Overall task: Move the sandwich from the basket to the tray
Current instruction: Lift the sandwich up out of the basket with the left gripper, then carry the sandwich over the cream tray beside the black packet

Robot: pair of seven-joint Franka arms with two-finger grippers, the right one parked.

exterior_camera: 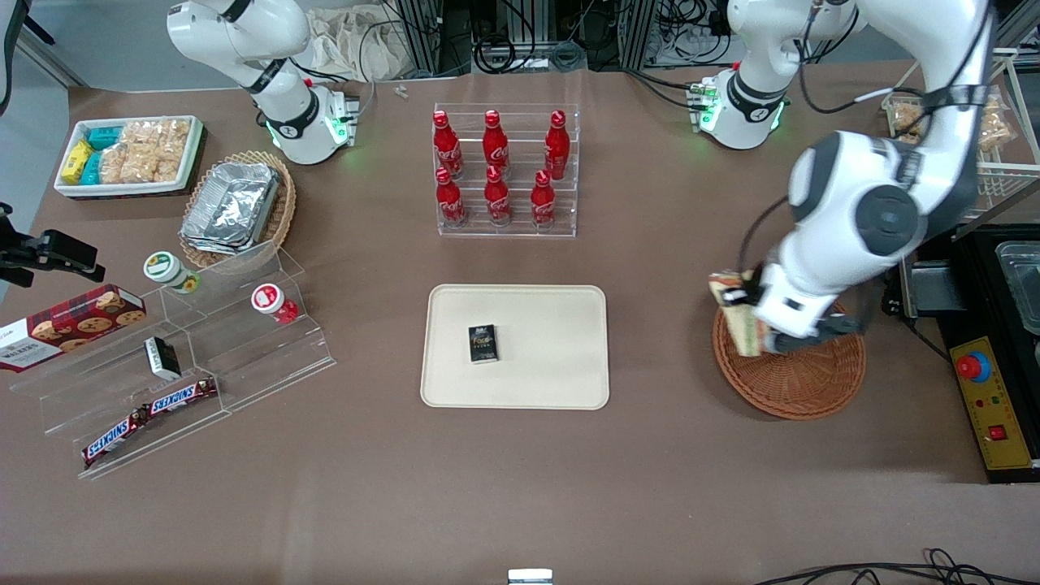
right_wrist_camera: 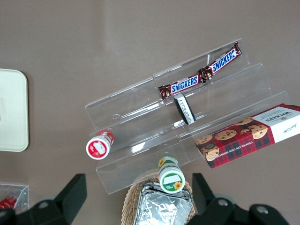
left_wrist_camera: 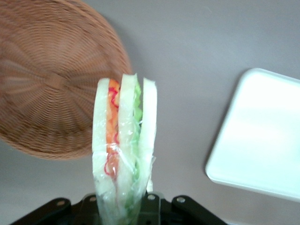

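Above the basket's rim nearest the tray, the gripper [exterior_camera: 751, 323] is clamped on the sandwich [exterior_camera: 738, 318], which hangs clear of the wicker. The wrist view shows the sandwich [left_wrist_camera: 124, 150] held on edge, its three bread slices and orange and green filling standing away from the fingers, which grip only the wrapped end nearest the camera. That hold looks like the weak point: the clear wrap is slick and the bread soft, so the wedge could slide out or sag during the carry, and a harder squeeze would crush it. The basket [exterior_camera: 800, 378] lies just under the load, so a drop now would probably land back in it or on its rim. The tray [exterior_camera: 561, 382] sits well apart toward the middle of the table, with bare tabletop between. A small dark packet [exterior_camera: 483, 343] already lies on the tray, so a careless set-down could land on it and topple the sandwich.
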